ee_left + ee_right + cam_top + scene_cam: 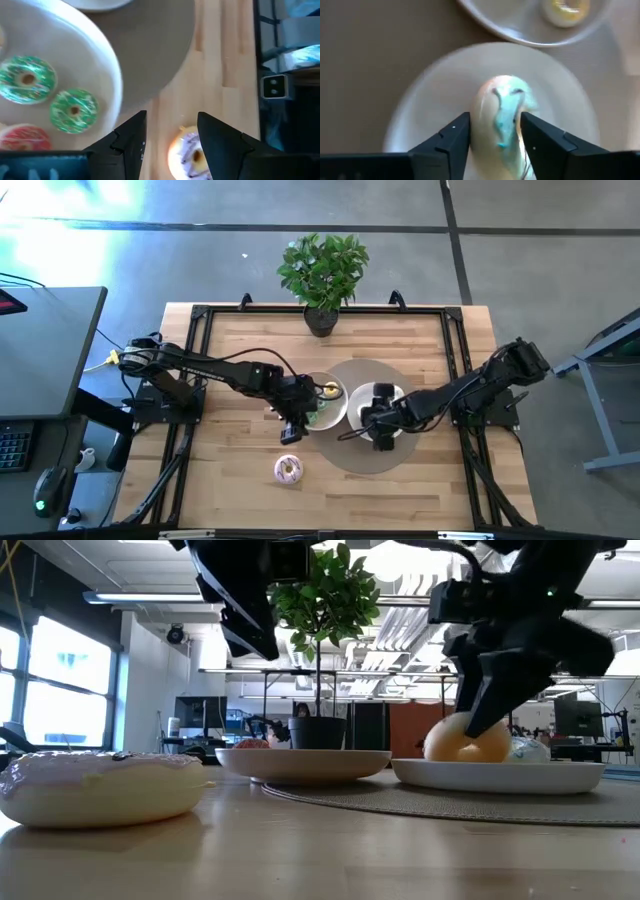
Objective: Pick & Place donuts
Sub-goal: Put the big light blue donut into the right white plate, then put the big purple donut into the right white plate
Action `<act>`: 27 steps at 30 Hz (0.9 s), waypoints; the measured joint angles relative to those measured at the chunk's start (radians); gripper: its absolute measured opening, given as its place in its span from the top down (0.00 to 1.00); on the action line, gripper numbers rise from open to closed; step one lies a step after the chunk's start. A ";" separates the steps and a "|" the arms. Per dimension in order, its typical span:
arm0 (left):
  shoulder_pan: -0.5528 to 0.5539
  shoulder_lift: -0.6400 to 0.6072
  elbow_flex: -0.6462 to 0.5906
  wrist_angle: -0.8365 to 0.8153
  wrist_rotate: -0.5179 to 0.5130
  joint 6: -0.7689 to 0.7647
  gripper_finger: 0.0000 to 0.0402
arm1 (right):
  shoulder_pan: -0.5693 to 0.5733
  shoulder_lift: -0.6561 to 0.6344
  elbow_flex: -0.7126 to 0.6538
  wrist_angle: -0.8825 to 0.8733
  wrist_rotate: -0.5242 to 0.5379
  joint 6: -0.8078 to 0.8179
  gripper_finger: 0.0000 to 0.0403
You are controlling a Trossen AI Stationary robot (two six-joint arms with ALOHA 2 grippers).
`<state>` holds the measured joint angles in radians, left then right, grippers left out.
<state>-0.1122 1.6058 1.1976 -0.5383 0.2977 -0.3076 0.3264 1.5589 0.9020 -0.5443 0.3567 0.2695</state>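
Table [230,470]: right gripper [492,137] hides blurred donut [502,120].

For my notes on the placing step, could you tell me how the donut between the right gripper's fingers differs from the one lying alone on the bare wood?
The blue-iced donut stands on edge on the right plate; the pale donut lies flat on the table, off the round mat. The blue-iced donut sits between the right gripper fingers, while the pale donut lies free, with the open left gripper above it. Both are ring-shaped and light-coloured.

Grey floor [540,220], bright windows [60,680], dark desk [45,350] beside the table
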 joint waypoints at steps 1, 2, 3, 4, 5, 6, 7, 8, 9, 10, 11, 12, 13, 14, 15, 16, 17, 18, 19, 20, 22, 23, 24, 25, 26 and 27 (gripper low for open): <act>0.000 0.000 0.000 -0.003 0.010 -0.010 0.57 | 0.000 0.000 0.000 0.003 -0.021 -0.001 0.56; 0.000 0.000 0.000 -0.005 0.012 -0.012 0.57 | 0.001 0.000 0.000 0.006 -0.028 -0.005 0.56; 0.000 0.000 0.000 -0.006 0.013 -0.013 0.57 | 0.001 0.000 0.000 0.005 -0.031 -0.006 0.55; 0.000 0.000 0.000 -0.010 0.014 -0.014 0.57 | 0.001 0.000 0.000 0.006 -0.035 -0.001 0.55; 0.000 0.000 0.000 -0.016 0.015 -0.015 0.57 | 0.001 0.000 0.000 0.007 -0.042 0.019 0.55; 0.000 0.000 0.000 -0.023 0.015 -0.016 0.57 | 0.001 0.000 0.000 0.007 -0.060 0.050 0.55; 0.000 0.000 0.000 -0.025 0.015 -0.020 0.57 | 0.000 0.000 0.000 0.007 -0.085 0.086 0.55; 0.000 0.000 0.000 -0.026 0.015 -0.021 0.57 | 0.001 0.000 0.000 0.007 -0.111 0.120 0.55; 0.000 0.000 0.000 -0.030 0.015 -0.023 0.57 | 0.001 0.000 0.000 0.008 -0.138 0.153 0.55; 0.000 0.000 0.000 -0.034 0.015 -0.023 0.57 | 0.001 0.000 0.000 0.011 -0.160 0.179 0.55; 0.000 0.000 0.000 -0.038 0.015 -0.023 0.57 | 0.002 0.000 0.000 0.012 -0.176 0.197 0.55; 0.000 0.000 0.000 -0.040 0.015 -0.023 0.57 | 0.002 0.000 0.000 0.015 -0.185 0.204 0.55; 0.000 0.000 0.000 -0.041 0.015 -0.024 0.57 | 0.002 0.000 0.000 0.019 -0.185 0.206 0.55; 0.000 0.000 0.000 -0.042 0.015 -0.033 0.57 | 0.001 0.000 0.000 0.021 -0.182 0.201 0.55; -0.003 0.000 0.000 -0.047 0.015 -0.042 0.57 | 0.001 0.000 0.000 0.020 -0.177 0.194 0.55; -0.008 0.000 0.000 -0.054 0.015 -0.051 0.57 | 0.001 0.000 0.000 0.020 -0.167 0.183 0.55; -0.013 0.000 0.000 -0.060 0.015 -0.057 0.57 | 0.001 0.000 0.000 0.020 -0.153 0.176 0.55; -0.014 0.000 0.000 -0.068 0.015 -0.058 0.57 | 0.001 0.000 0.000 0.021 -0.140 0.178 0.55; -0.017 0.000 0.000 -0.079 0.016 -0.066 0.57 | 0.001 0.000 0.000 0.024 -0.125 0.186 0.55; -0.019 0.000 0.000 -0.094 0.024 -0.077 0.57 | 0.001 0.000 0.000 0.030 -0.113 0.198 0.55; -0.027 -0.012 0.000 -0.152 0.020 -0.087 0.57 | 0.001 0.000 0.000 0.064 -0.084 0.198 0.55; -0.028 -0.020 0.000 -0.180 0.002 -0.087 0.57 | 0.001 0.000 0.000 0.084 -0.067 0.191 0.55; -0.033 -0.023 0.001 -0.201 -0.016 -0.087 0.57 | 0.001 0.000 0.000 0.110 -0.051 0.173 0.55; -0.039 -0.023 0.002 -0.230 -0.046 -0.091 0.57 | 0.001 0.000 0.000 0.143 -0.040 0.150 0.55; -0.041 -0.024 0.001 -0.274 -0.078 -0.102 0.57 | 0.001 0.000 0.000 0.181 -0.034 0.119 0.55; -0.045 -0.030 -0.002 -0.326 -0.116 -0.117 0.57 | 0.000 0.000 0.000 0.225 -0.033 0.088 0.55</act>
<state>-0.1574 1.5758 1.1955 -0.8641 0.1817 -0.4241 0.3267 1.5593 0.9020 -0.3194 0.3234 0.3579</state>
